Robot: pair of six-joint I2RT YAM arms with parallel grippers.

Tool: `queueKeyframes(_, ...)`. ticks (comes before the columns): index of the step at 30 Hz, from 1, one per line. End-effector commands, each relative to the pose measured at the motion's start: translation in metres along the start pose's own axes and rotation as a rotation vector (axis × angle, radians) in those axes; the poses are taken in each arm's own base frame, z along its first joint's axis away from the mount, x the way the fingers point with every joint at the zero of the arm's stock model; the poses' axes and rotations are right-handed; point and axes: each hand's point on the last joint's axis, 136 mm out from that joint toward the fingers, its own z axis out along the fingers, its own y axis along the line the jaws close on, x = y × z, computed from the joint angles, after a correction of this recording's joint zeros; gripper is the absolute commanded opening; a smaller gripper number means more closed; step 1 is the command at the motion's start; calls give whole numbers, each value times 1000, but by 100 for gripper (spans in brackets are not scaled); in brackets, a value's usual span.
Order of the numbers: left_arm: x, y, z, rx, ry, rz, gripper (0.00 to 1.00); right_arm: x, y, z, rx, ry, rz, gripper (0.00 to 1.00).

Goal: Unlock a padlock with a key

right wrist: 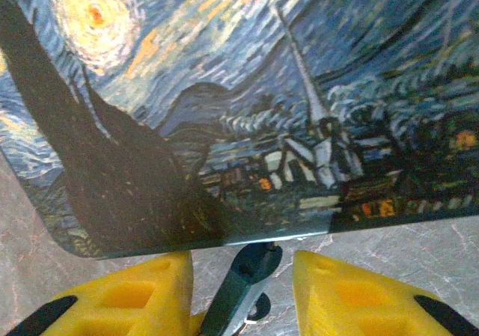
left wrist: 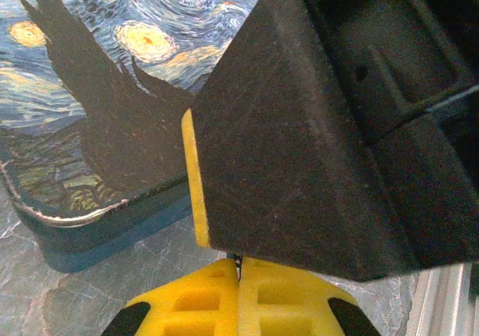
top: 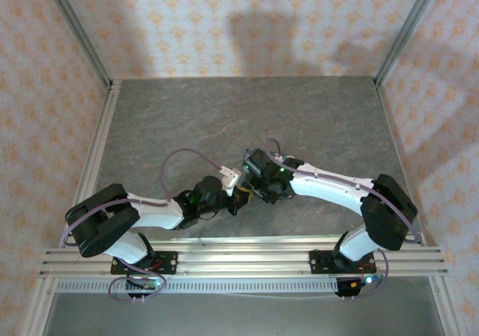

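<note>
Arms are two, the left arm (top: 153, 215) and the right arm (top: 337, 190), white with black joints. They meet near the middle of the grey stone-patterned table (top: 247, 111), each with one gripper. One rectangular box painted with a dark blue sky and yellow swirls (left wrist: 90, 89) lies flat on the table, and its inside is hidden. One small dark blue-green padlock (right wrist: 241, 287) is seen from the right wrist, between the yellow fingers (right wrist: 150, 298) of the right gripper (right wrist: 241, 257) and just beside the near edge of the box. These fingers stand apart, and I cannot tell if they press the padlock or only stand around it. The left gripper (left wrist: 239, 276) has its yellow fingers pressed together. A thin dark sliver sits in the seam, too small to name. The black body of the right gripper is close in front of it. Bare grey surface stretches from the grippers to the far edge, closed in by silvery metal rails (top: 97, 149) and patterned walls (top: 247, 22).
</note>
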Motion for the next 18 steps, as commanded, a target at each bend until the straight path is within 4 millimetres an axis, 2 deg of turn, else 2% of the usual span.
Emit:
queueKeyframes(1, -8, -11, 3, 36, -19, 54, 0, -1, -3, -3, 31, -1, 0, 39)
queueKeyframes(4, -9, -12, 3, 38, -17, 65, 0, -2, -6, -2, 41, -5, -1, 34)
queueKeyframes(11, -8, -12, 2, 24, -6, 84, 0, -10, -12, -8, 68, -48, -20, 2)
queueKeyframes(18, -8, -8, -1, -5, 0, 97, 0, -18, -20, -13, 102, -79, -44, 0)
